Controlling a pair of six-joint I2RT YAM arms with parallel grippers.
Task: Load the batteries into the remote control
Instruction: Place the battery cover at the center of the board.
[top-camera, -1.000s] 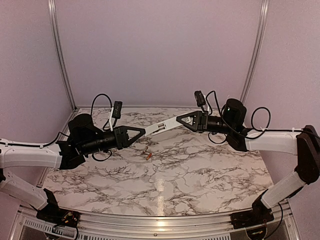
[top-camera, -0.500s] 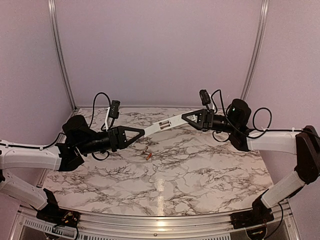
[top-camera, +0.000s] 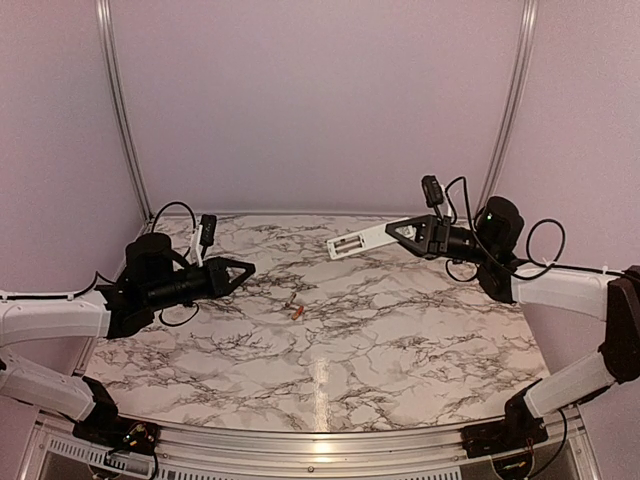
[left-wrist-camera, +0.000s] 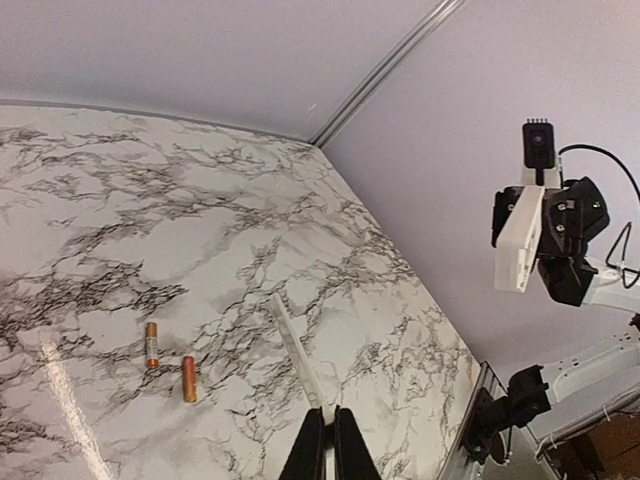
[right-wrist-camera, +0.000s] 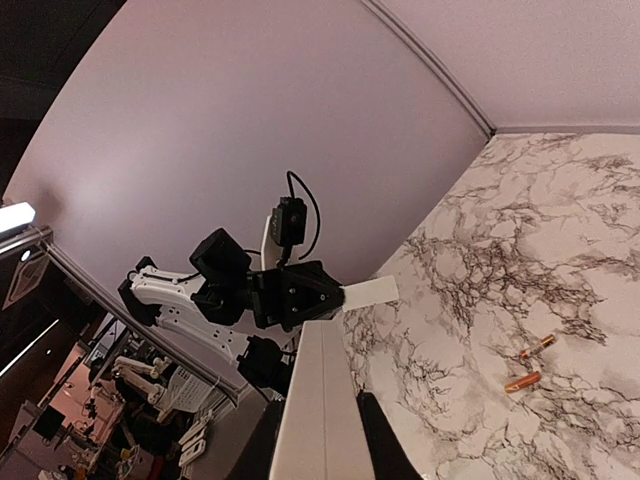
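Right now a glossy, smooth marble-look finish is seen on the table (top-camera: 400, 330), matt white plastic is shown by the remote control (top-camera: 360, 241), and a coppery metallic sheen is caught on the batteries (left-wrist-camera: 188, 378).

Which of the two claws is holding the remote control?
The right claw, gripping one end of the remote control in the air; the left claw pinches only a thin white strip.

Batteries (left-wrist-camera: 188, 378) (two) on marble table (left-wrist-camera: 120, 190)
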